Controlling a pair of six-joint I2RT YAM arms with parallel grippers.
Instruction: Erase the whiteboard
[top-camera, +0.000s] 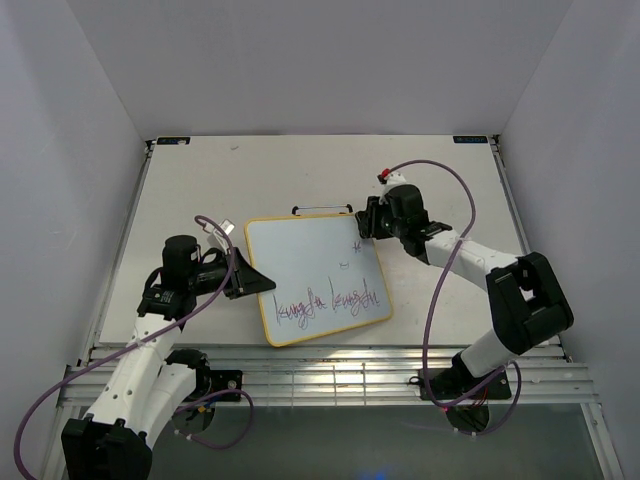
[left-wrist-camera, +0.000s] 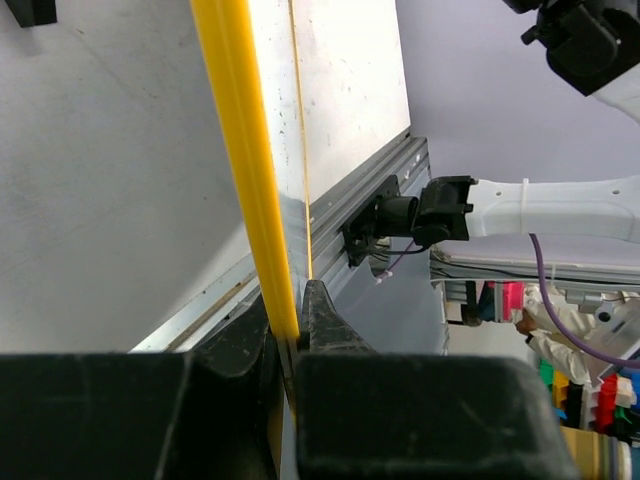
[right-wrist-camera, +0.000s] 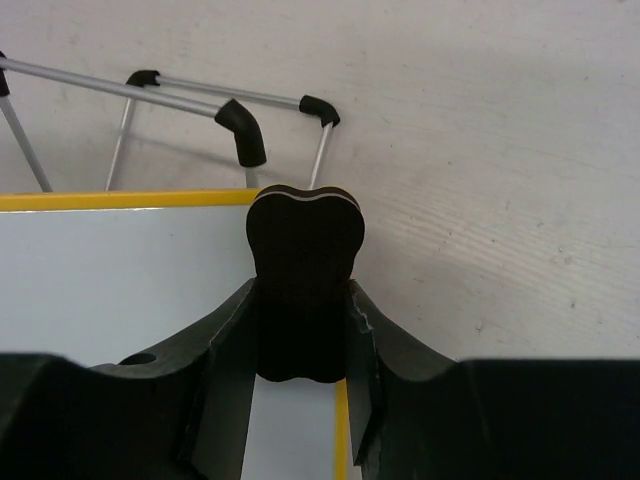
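1. Left fingers (left-wrist-camera: 322, 325): closed down to a thin slit and pinching the yellow frame (left-wrist-camera: 240, 150) of the whiteboard (top-camera: 315, 270). In the top view they are meeting the board at its 9 o'clock edge.
2. Right fingers (right-wrist-camera: 365, 340): spread only as wide as the black eraser (right-wrist-camera: 305, 290) and clamping it on both flanks. The eraser's rounded end is sticking out past the fingertips.
3. In the right wrist view the eraser is sitting over the board's frame close to a corner. Cannot tell whether its face is pressing on the white surface.
4. In the top view the right fingers are working at the board's 1 o'clock corner, and the two arms are reaching in from opposite sides.
5. The whiteboard is held up off the desk near the middle, turned slightly out of square with the desk edges.
6. Red-purple handwriting (top-camera: 330, 300) is running along the board's 6 o'clock edge. A few small marks are showing higher up toward 2 o'clock, and the rest of the surface is reading white.
7. A wire stand (right-wrist-camera: 240, 110) with black end caps is lying on the desk just beyond the board's 12 o'clock edge.
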